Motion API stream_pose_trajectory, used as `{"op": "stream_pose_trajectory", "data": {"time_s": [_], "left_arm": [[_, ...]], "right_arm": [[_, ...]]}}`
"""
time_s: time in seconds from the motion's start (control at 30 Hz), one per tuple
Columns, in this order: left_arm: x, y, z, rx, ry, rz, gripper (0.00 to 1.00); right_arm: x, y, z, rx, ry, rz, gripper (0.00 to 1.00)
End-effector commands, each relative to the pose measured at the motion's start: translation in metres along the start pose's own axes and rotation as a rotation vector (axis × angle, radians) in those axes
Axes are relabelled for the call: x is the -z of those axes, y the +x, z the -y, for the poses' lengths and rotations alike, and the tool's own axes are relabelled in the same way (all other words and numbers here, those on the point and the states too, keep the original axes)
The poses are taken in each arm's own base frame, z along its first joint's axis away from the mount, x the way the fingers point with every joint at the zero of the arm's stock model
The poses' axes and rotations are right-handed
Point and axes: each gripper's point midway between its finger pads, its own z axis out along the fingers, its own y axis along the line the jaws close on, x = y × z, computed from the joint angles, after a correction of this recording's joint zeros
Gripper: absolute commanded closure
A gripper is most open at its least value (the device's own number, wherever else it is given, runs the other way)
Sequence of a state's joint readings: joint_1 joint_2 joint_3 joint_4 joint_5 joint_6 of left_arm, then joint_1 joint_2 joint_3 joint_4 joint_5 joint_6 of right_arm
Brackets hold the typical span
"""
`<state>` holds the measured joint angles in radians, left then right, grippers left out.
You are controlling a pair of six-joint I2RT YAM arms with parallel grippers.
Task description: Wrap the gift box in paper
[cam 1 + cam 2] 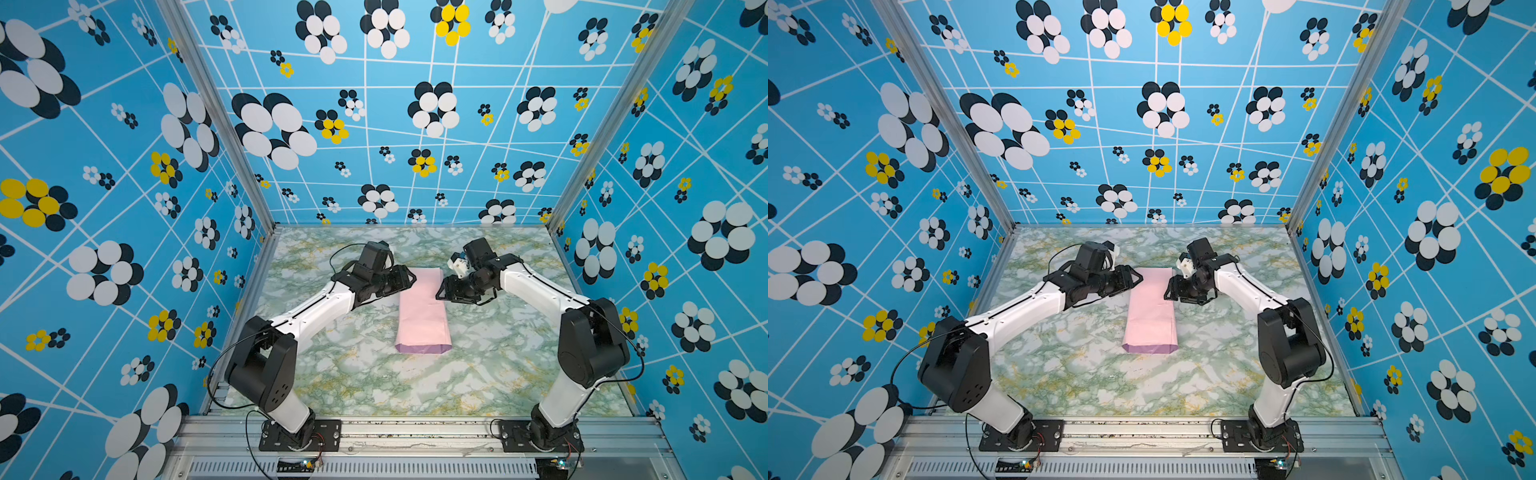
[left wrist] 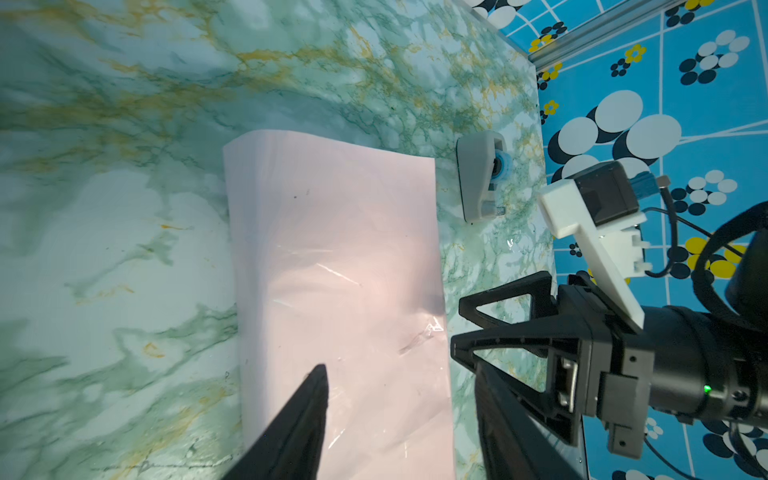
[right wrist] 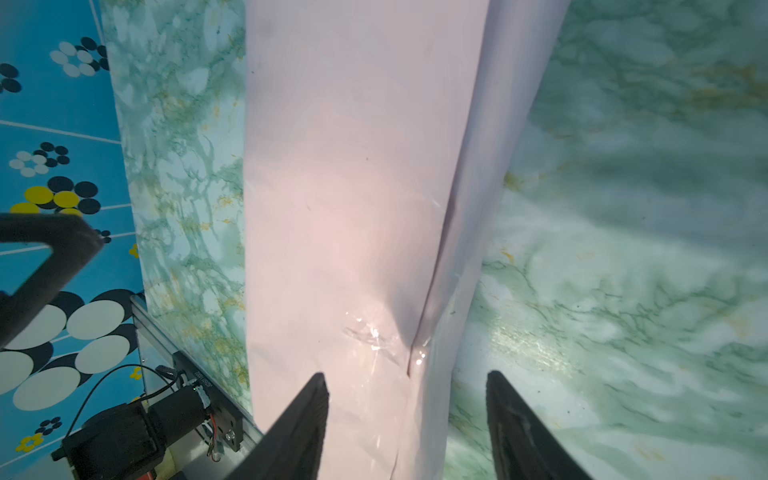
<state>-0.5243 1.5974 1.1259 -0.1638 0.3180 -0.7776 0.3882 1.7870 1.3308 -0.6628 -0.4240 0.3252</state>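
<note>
Paper [image 1: 422, 316]: lying folded, middle of table [image 1: 332, 374].
Left claw [image 1: 409, 279]: hanging open over its far left, holding nothing.
Right claw [image 1: 441, 292]: hanging open over its right edge, empty.
Tape dispenser [image 2: 478, 178]: sitting just right of the paper.

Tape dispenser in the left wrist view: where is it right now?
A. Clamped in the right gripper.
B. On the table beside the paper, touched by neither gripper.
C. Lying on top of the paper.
B: the tape dispenser rests on the marble table just off the edge of the paper, and the right gripper nearby is open and empty.
</note>
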Motion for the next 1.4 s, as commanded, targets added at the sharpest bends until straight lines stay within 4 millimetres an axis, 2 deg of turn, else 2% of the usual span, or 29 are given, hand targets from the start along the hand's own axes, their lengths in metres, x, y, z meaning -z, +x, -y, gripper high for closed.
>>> {"op": "stream_pose_trajectory", "data": {"time_s": [0.0,0.13,0.2,0.3,0.37,0.5,0.6,0.63,0.73,0.8,0.87,0.97,1.03,1.13,1.23,1.37], "left_arm": [[-0.013,0.029,-0.039,0.078,-0.087,-0.067,0.42],[-0.020,0.040,-0.051,0.096,-0.101,-0.084,0.43],[-0.023,0.042,-0.053,0.096,-0.100,-0.091,0.45],[-0.029,0.044,-0.048,0.095,-0.080,-0.101,0.49],[-0.033,0.044,-0.043,0.092,-0.062,-0.105,0.52],[-0.038,0.047,-0.032,0.078,-0.031,-0.117,0.54],[-0.032,0.042,-0.034,0.042,-0.071,-0.092,0.48],[-0.027,0.036,-0.034,0.010,-0.091,-0.071,0.45],[-0.006,0.023,-0.031,-0.145,-0.139,-0.016,0.39],[0.004,0.019,-0.017,-0.307,-0.102,-0.008,0.33],[0.012,0.022,0.004,-0.504,-0.036,-0.016,0.29],[0.018,0.046,0.027,-0.832,0.038,-0.084,0.23],[0.016,0.069,0.029,-1.042,0.056,-0.160,0.21],[0.005,0.094,0.017,-1.306,-0.013,-0.259,0.18],[-0.011,0.101,0.008,-1.454,-0.107,-0.306,0.13],[-0.025,0.089,0.008,-1.475,-0.172,-0.265,0.11]], "right_arm": [[-0.009,0.007,0.003,-0.010,0.012,-0.059,0.39],[-0.015,0.006,-0.003,-0.038,-0.032,-0.068,0.45],[-0.018,0.007,-0.004,-0.048,-0.037,-0.073,0.52],[-0.020,0.008,-0.006,-0.060,-0.043,-0.073,0.64],[-0.021,0.006,-0.005,-0.069,-0.048,-0.067,0.65],[-0.020,0.001,-0.008,-0.066,-0.057,-0.051,0.64],[-0.006,-0.007,-0.008,-0.041,-0.030,0.000,0.45],[-0.001,-0.008,-0.007,-0.030,-0.014,0.017,0.42],[0.023,-0.009,-0.001,0.007,0.038,0.105,0.39],[0.035,-0.006,0.002,-0.009,0.027,0.155,0.38],[0.041,0.003,0.004,-0.046,-0.006,0.177,0.38],[0.040,0.020,0.005,-0.091,-0.051,0.175,0.38],[0.036,0.033,0.008,-0.121,-0.062,0.166,0.38],[0.028,0.049,0.016,-0.173,-0.072,0.153,0.38],[0.023,0.059,0.022,-0.210,-0.078,0.153,0.37],[0.020,0.065,0.029,-0.231,-0.073,0.174,0.37]]}}
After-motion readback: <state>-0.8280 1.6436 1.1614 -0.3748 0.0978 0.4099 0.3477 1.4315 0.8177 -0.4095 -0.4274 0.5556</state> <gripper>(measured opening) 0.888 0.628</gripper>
